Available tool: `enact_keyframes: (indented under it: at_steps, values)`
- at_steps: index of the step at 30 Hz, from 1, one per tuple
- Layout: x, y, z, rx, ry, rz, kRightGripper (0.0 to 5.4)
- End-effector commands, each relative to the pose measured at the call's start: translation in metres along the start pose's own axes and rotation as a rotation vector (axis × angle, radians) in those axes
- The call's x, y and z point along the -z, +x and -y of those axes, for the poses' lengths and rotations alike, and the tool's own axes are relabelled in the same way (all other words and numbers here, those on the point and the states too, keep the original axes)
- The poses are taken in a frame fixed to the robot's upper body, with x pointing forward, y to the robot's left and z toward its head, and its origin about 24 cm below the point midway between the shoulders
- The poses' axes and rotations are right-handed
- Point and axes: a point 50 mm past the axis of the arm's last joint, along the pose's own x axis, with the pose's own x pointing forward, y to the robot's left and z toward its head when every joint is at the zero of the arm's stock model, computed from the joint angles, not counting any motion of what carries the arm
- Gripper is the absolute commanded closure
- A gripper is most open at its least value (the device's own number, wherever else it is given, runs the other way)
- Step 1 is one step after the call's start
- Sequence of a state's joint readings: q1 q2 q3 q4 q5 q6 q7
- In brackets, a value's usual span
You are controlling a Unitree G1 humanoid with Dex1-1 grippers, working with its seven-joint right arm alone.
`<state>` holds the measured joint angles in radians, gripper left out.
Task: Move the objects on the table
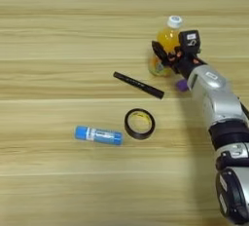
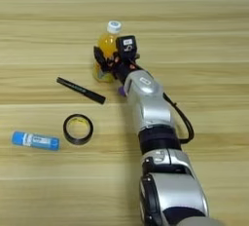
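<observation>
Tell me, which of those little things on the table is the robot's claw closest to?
The orange juice bottle with the white cap. The gripper is right against it, while the pen, tape ring and blue-and-white tube lie further off to its left.

Landmark: tape ring (image 1: 140,123), lying flat on the worktop (image 1: 58,35). The tube (image 1: 98,135) lies to its left and slightly nearer the camera, apart from it. The pen (image 1: 138,84) lies just behind the ring, slanted. The bottle (image 1: 167,45) is farther behind and to the right. The block (image 1: 182,85) shows right of the ring, partly hidden by the forearm (image 1: 216,98).
</observation>
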<state>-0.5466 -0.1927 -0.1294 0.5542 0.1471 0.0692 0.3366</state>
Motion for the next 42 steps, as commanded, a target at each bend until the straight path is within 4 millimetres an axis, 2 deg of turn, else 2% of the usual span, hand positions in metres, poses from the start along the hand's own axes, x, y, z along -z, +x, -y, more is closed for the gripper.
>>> enact_keyframes:
  at_steps: [1, 22, 25, 35, 39, 42]
  values:
    - [-0.056, 0.014, -0.001, -0.011, -0.079, 0.191, 2.01]
    - [-0.044, 0.016, -0.007, -0.025, -0.097, 0.158, 2.01]
    - [-0.044, 0.016, -0.007, -0.029, -0.104, 0.16, 1.47]
    - [-0.043, 0.016, -0.008, -0.034, -0.107, 0.164, 0.35]
    - [-0.043, 0.015, -0.008, -0.036, -0.107, 0.167, 0.04]
    - [-0.044, 0.015, -0.008, -0.035, -0.108, 0.171, 0.04]
